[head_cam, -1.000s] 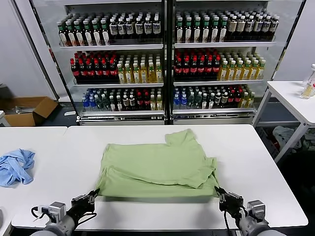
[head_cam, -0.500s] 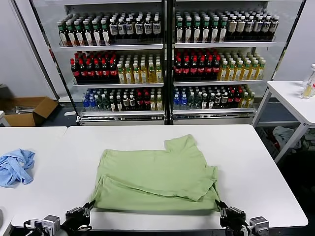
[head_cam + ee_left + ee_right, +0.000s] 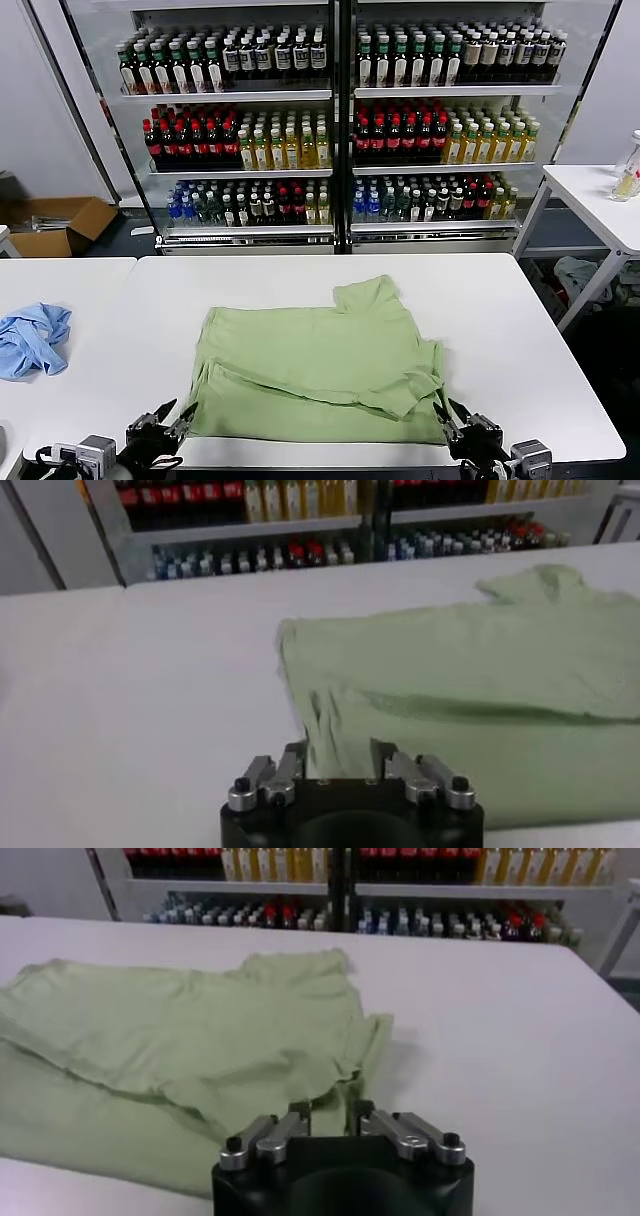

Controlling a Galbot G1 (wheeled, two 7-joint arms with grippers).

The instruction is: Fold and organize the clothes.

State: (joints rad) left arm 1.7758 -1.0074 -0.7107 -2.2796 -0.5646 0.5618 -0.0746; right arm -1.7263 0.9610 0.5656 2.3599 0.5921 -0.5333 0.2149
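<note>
Head view: light green shirt [image 3: 322, 368] lies on the white counter [image 3: 520, 330], folded once into a wide band, one sleeve poking out on the far side. Left hand [image 3: 160, 432] sits at the near counter edge by the shirt's near left corner; right hand [image 3: 468, 433] at the near right corner. Both look parted, nothing clamped, fabric lying flat on the counter just ahead of each. Blue cloth [image 3: 32, 338] lies well off past the left hand on the neighbouring counter, untouched. Drinks cooler [image 3: 340, 120] stands behind.

Left wrist view: left hand [image 3: 336, 765] fingers stand apart, shirt [image 3: 480, 680] corner lying just in front of and partly between them, not pinched. Folded layer edge runs across the fabric ahead.

Right wrist view: right hand [image 3: 330, 1116] fingers apart too, shirt [image 3: 170, 1038] hem just ahead of the tips, a rumpled fold by the sleeve right in front. Cannot tell whether the tips touch the cloth.

Step, as judged: a fold or pull toward the near edge looks placed and let go; shirt not yet compact. Next move likely calls for both hands backing clear without dragging the hem, then taking a new pair of grip points for a further fold, keeping the layers aligned and the loose sleeve tucked in.
</note>
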